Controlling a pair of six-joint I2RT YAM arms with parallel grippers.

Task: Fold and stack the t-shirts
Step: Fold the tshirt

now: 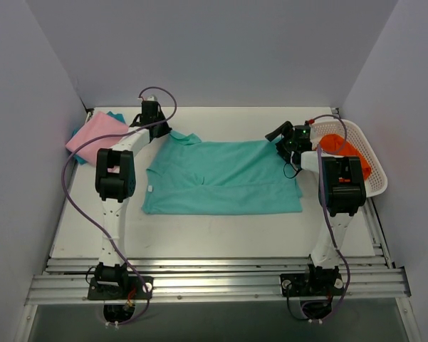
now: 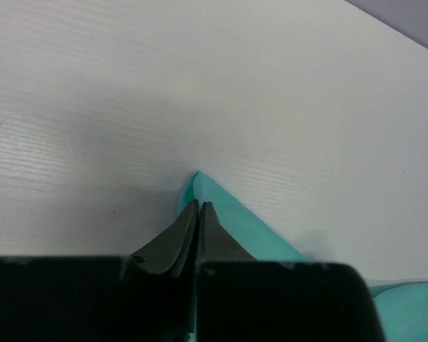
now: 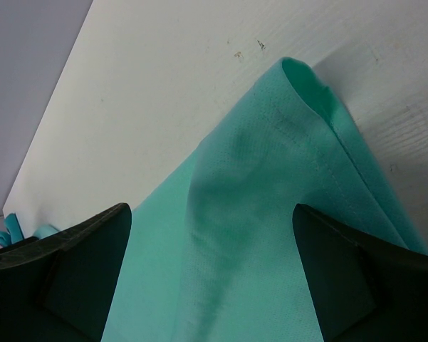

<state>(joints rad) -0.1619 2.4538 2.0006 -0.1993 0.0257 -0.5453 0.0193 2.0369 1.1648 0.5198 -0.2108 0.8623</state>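
white table (image 1: 221, 235) under me | 1 white lattice basket (image 1: 376, 174) at its right edge | metal rails (image 1: 221, 283) along its near edge | grey walls (image 1: 214, 50) on 3 sides

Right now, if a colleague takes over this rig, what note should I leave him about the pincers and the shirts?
Left pincer: shut on the far-left corner of the teal shirt.
Right pincer: open over its far-right corner, gripping nothing.
Teal shirt: spread mid-table, one fold seemingly made.
Pink shirt: folded, far left.
Basket at right holds orange cloth.
Left to do: finish folding teal, stack it with pink.
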